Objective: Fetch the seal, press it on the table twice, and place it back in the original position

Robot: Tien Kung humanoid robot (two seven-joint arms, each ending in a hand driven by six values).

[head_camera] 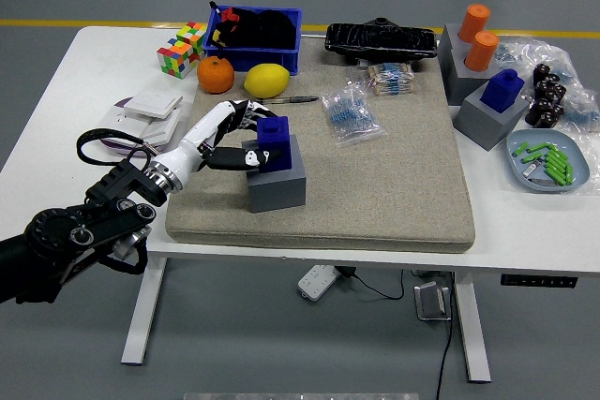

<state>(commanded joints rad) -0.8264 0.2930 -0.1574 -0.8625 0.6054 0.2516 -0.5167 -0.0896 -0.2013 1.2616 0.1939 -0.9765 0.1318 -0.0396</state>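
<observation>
Now reaching in from lower left toward frame centre, left hand (pixel 232 140) with fingers wrapped around the blue seal (pixel 274 140), held upright at the opening of the grey block (pixel 277 178) on the mat (pixel 394 185).

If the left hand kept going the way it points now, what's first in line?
The left hand points right, already gripping the blue seal in its grey holder; beyond that, likely bare mat, though depth is unclear.

Seal (pixel 274 135) bottom hidden inside holder (pixel 278 180).
</observation>
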